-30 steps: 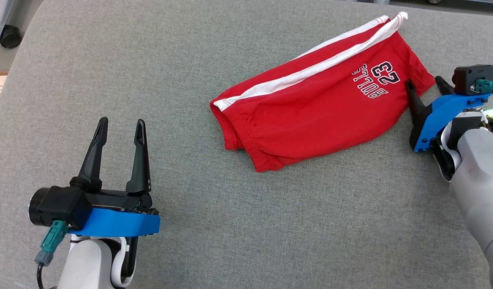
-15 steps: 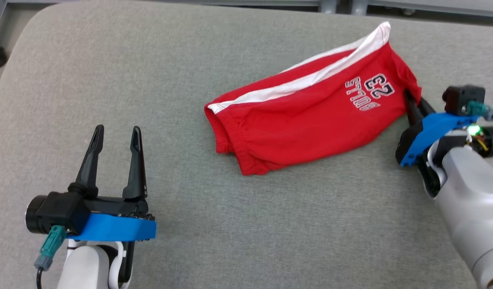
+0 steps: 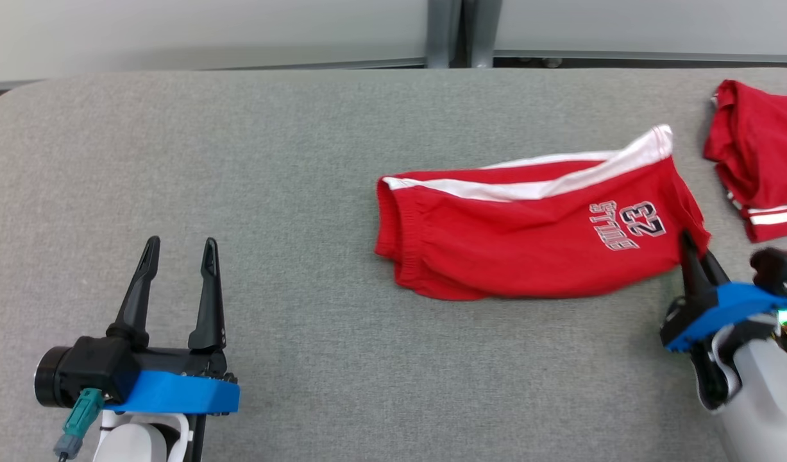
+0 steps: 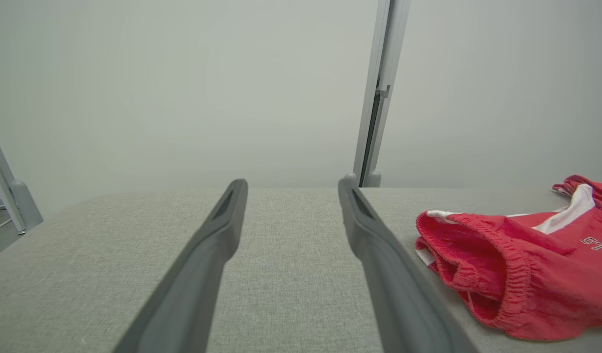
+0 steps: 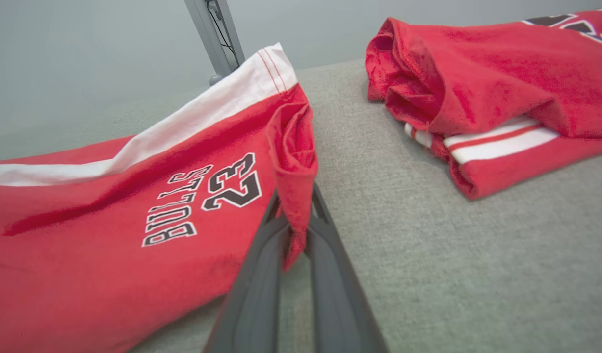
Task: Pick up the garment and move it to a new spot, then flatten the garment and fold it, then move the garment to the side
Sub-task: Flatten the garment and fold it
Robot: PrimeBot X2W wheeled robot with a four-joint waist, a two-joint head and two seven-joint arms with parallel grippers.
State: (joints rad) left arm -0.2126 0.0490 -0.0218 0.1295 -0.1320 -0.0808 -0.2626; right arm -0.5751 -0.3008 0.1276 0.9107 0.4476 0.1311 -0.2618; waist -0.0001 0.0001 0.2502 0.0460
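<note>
Right pincer (image 5: 296, 201) clamps red jersey shorts (image 3: 528, 250) (soft, creased).

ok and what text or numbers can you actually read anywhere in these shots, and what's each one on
"BULLS": dark letters with a pale outline, printed on the red shorts near a leg hem.
"23": same style, right beside that word on the same shorts.
Second red garment: some dark lettering at the top edge of the right wrist view, cut off and not readable.
</note>
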